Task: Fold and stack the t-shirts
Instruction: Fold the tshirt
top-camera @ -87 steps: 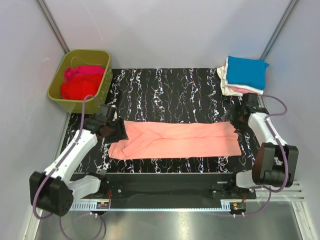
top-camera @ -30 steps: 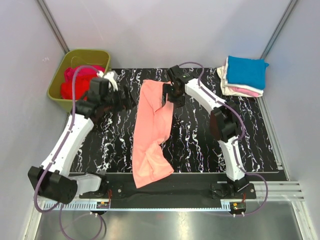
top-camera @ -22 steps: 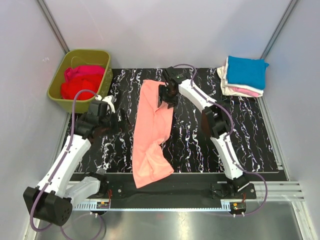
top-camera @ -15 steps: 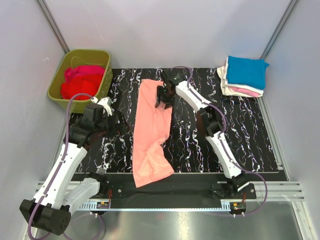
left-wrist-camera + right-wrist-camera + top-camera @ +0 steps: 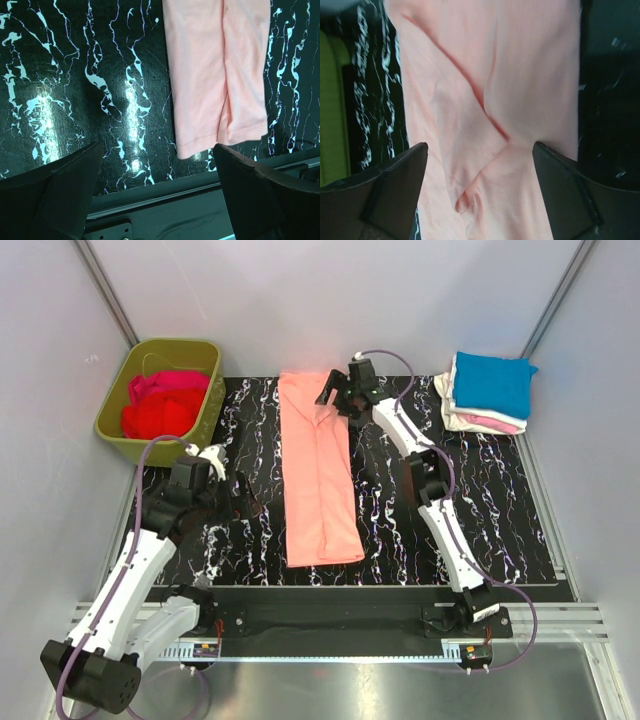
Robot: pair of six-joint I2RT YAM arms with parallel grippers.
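Observation:
A salmon-pink t-shirt [image 5: 320, 470], folded into a long narrow strip, lies flat on the black marbled mat [image 5: 450, 510], running from the far edge to the near edge. My right gripper [image 5: 335, 400] is open and empty just above the shirt's far end, where a diagonal crease shows in the right wrist view [image 5: 485, 100]. My left gripper [image 5: 235, 500] is open and empty over the bare mat, left of the shirt's near end [image 5: 220, 75]. Both show open in their wrist views, the left gripper [image 5: 157, 147] and the right gripper [image 5: 480, 146].
A stack of folded shirts with a bright blue one [image 5: 492, 383] on top, cream and pink below, sits at the back right. An olive-green tub [image 5: 110, 425] at the back left holds red [image 5: 155, 418] and magenta [image 5: 165, 382] shirts. A metal rail [image 5: 330, 640] runs along the near edge.
The pink shirt went from a crumpled hanging strip to a straight flat strip, shifted toward the far edge. My right gripper let go of it. My left arm rose a little.

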